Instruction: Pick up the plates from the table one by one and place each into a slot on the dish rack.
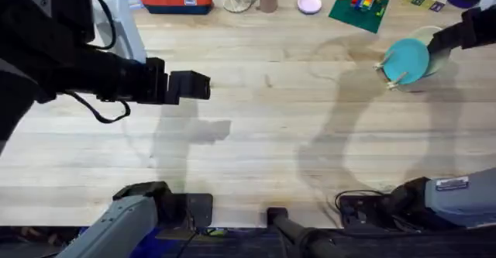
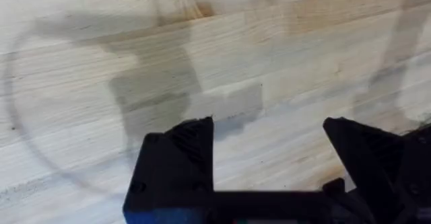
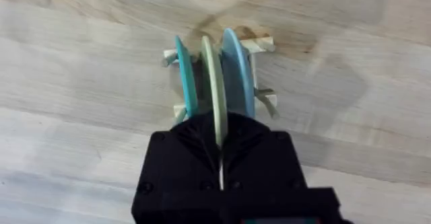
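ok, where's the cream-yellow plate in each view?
Overhead: cream-yellow plate at far right, on edge in the dish rack, mostly behind the teal plate.
Right wrist: centre, between the teal and the light blue plate, right gripper closed on its rim.
Left wrist: bare table.
Shared landmark: the rack.

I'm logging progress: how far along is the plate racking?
Nearly finished. The teal plate and blue plate already stand in the rack. The right claw is shut on the cream plate, upright between them. Only release remains. The left claw is open over bare table.
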You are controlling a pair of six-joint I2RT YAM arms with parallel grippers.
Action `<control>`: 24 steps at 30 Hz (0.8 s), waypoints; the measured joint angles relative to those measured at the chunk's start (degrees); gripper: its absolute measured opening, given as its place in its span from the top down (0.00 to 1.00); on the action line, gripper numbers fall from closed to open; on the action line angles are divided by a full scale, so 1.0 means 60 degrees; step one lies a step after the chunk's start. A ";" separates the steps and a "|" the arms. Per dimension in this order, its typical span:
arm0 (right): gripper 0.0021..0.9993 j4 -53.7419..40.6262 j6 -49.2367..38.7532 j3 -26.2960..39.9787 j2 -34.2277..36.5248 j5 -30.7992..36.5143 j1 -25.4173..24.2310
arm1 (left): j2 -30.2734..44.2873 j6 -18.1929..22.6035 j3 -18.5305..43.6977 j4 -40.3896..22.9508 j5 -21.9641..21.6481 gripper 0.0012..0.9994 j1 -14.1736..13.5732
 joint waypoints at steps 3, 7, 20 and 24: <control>0.97 0.0000 -0.0003 0.0000 0.0000 0.0000 0.0000 | 0.0000 0.0000 0.0000 0.0000 0.0000 0.00 0.0000; 0.97 0.0000 0.0000 0.0000 0.0000 0.0000 0.0000 | 0.0000 0.0000 0.0000 0.0000 0.0000 0.00 0.0000; 0.86 0.0011 0.0033 0.0000 0.0000 -0.0007 0.0000 | 0.0000 0.0000 0.0000 0.0000 0.0000 0.00 0.0000; 0.86 0.0022 0.0036 0.0000 0.0000 -0.0007 0.0000 | 0.0000 0.0000 0.0000 0.0000 0.0000 0.01 0.0000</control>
